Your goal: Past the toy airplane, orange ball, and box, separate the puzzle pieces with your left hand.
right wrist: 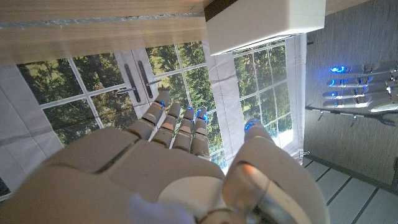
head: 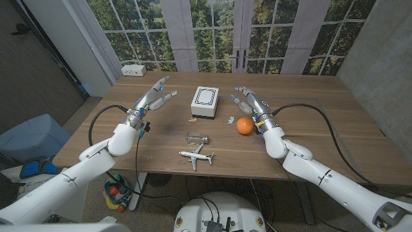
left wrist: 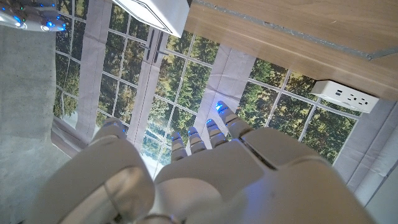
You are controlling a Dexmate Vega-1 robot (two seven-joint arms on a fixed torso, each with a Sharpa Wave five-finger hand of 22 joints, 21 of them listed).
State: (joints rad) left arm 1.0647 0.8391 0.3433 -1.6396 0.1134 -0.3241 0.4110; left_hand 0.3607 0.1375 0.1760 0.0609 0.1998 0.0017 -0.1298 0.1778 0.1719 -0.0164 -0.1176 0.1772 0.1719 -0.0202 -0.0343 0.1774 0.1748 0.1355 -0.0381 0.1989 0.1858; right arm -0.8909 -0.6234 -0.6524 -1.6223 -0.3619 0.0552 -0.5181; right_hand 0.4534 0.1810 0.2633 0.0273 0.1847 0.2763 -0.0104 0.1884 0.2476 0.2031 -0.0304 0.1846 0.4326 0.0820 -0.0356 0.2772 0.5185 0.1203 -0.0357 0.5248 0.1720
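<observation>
The white box (head: 205,102) stands at the table's middle, with the orange ball (head: 244,125) to its right and the white toy airplane (head: 196,156) nearer the front edge. A small tan puzzle piece (head: 192,118) lies by the box's front left corner. A small pale piece (head: 230,118) lies by its front right. My left hand (head: 151,100) hovers left of the box, fingers spread and holding nothing; its fingers point toward the window. My right hand (head: 248,103) is open just behind the ball, and its fingers point past the box (right wrist: 267,25).
A small clear object (head: 197,138) lies between the box and the airplane. A white power strip (head: 134,69) sits at the table's far left corner (left wrist: 345,95). Windows run behind the wooden table (head: 309,129). A blue bin (head: 29,138) stands on the floor at the left.
</observation>
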